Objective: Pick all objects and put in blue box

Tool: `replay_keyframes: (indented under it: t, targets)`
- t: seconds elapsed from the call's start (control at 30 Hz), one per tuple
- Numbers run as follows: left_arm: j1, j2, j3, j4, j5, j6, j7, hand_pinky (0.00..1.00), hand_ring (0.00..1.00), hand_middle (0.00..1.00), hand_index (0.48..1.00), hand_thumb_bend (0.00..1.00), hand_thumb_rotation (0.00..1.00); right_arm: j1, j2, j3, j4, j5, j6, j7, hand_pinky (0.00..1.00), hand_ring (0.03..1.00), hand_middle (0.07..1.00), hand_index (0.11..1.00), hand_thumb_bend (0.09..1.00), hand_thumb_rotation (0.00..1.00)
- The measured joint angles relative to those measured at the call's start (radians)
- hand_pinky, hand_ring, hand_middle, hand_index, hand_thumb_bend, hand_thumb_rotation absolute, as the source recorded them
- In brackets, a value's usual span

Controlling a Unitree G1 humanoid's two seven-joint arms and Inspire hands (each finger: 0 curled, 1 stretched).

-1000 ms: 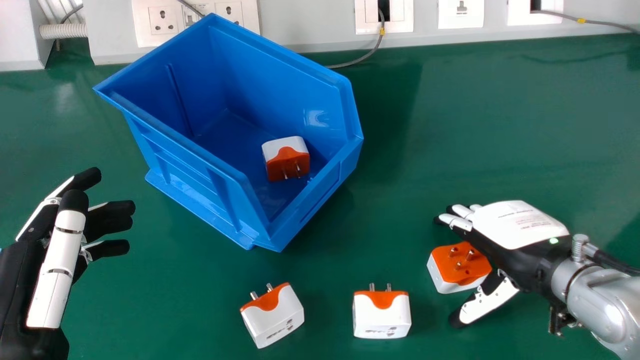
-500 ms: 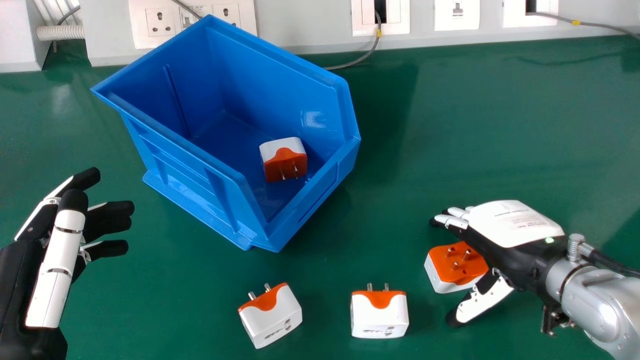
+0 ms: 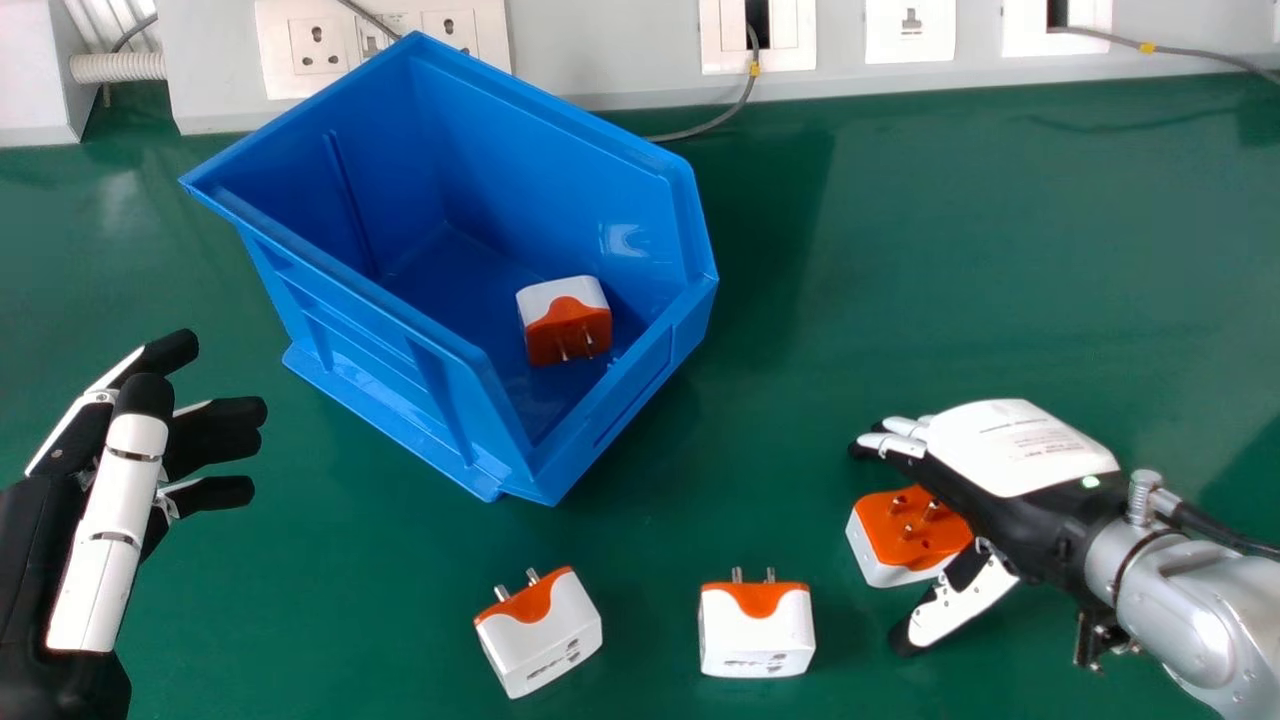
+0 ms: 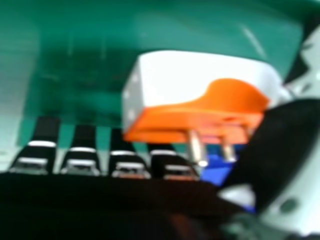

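- Centre-left of the head view: the blue box (image 3: 380, 360) could stop a carried piece at its raised rim if the lift is too low; one adapter (image 3: 567, 325) lies inside, so a piece dropped in may knock it.
- Lower middle: the tilted adapter (image 3: 540, 635) and the upright-looking one (image 3: 757, 635) stand on the table, where a low swing towards the box might topple either.
- Lower right: the right hand (image 3: 1015, 450) is wide, fingers straight, thumb apart, over the orange-topped adapter (image 3: 905, 535). Closing off-centre could tip or squirt that piece away; its prongs may spoil the grip.
- Left edge: the left hand (image 3: 108, 540) is loosely spread and empty, its wrist cut off.
- Lower right: the right hand covers part of its adapter; I cannot tell whether they touch. In the right hand view the thumb is blurred.
- Right edge: the silver forearm (image 3: 1200, 600) is cut off.
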Motion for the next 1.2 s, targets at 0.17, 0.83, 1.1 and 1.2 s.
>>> replay_keyframes:
  t: [0.17, 0.83, 1.1, 1.2]
  targets:
    - [0.001, 0.004, 0.005, 0.000, -0.001, 0.000, -0.005, 0.65, 0.71, 0.70, 0.843, 0.47, 0.89, -0.007, -0.002, 0.007, 0.019, 0.001, -0.055, -0.040, 0.82, 0.904, 0.905, 0.844, 0.571, 0.16]
    - [-0.001, 0.017, 0.018, 0.001, -0.008, 0.005, -0.015, 0.65, 0.71, 0.70, 0.843, 0.47, 0.89, -0.048, -0.013, 0.070, 0.097, -0.011, -0.146, -0.178, 0.65, 0.784, 0.819, 0.748, 0.576, 0.00]
    - [-0.002, 0.022, 0.026, 0.001, -0.008, 0.017, -0.016, 0.65, 0.71, 0.70, 0.843, 0.47, 0.89, -0.050, -0.020, 0.072, 0.097, -0.007, -0.150, -0.170, 0.64, 0.780, 0.819, 0.747, 0.568, 0.00]
    - [-0.003, 0.026, 0.027, 0.001, -0.008, 0.018, -0.017, 0.65, 0.71, 0.70, 0.843, 0.47, 0.89, -0.051, -0.024, 0.071, 0.097, -0.003, -0.151, -0.164, 0.64, 0.780, 0.820, 0.748, 0.569, 0.00]
